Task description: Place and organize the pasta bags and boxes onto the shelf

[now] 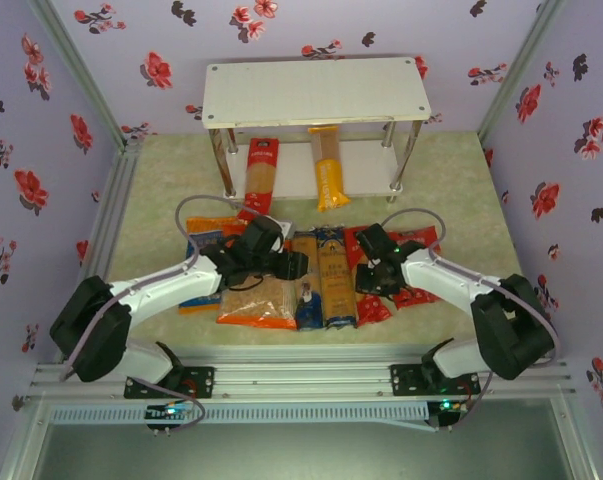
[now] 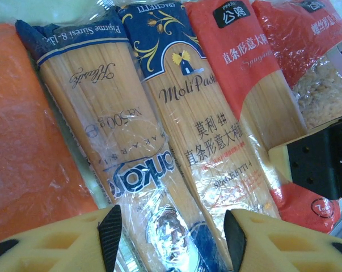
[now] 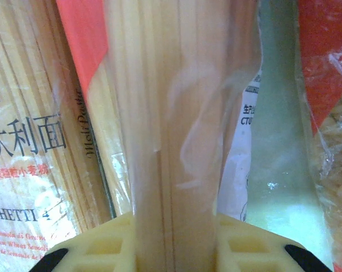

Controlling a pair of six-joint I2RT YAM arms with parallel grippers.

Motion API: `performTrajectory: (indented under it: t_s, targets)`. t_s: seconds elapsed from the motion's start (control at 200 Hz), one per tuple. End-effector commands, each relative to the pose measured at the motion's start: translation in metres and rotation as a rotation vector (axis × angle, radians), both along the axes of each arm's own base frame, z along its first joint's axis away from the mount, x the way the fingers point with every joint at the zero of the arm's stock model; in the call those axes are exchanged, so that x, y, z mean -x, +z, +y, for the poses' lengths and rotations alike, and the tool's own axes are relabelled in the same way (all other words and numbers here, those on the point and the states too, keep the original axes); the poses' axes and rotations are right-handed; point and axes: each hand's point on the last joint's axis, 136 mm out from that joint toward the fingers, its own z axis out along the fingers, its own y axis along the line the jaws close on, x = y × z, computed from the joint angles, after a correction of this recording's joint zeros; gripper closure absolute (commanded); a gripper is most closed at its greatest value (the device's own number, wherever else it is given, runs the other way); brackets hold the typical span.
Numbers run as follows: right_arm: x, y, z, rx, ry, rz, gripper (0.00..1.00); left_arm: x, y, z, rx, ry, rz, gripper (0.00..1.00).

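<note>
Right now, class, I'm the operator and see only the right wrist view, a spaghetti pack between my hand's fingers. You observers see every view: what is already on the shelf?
Observer: A red pack and a yellow-orange pack lie on the shelf's lower board.
Operator: Where is the left hand?
Observer: The left hand hangs open above the tan-and-blue pack and the dark blue pack.
Operator: What lies left of those?
Observer: An orange bag, beside the tan-and-blue pack.
</note>
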Motion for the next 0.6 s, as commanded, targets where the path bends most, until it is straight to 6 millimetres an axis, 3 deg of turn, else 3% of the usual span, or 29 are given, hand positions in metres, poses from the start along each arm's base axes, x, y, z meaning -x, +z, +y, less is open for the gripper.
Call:
performTrajectory:
  t_s: [0.0,0.35,0.595]
  targets:
    - [0.01,-0.015,-0.021,0.106,-0.003,0.026,1.0,-0.002,0.005,0.006,0.016,0.019,-0.014,0.47]
    - [-0.008,0.037,-0.019,0.038,-0.009,-0.171,1.0,-0.003,0.006,0.016,0.027,0.042,-0.023,0.48]
    - [-0.008,0.066,-0.013,-0.028,0.007,-0.232,1.0,-0.004,0.002,0.02,0.027,0.052,-0.019,0.48]
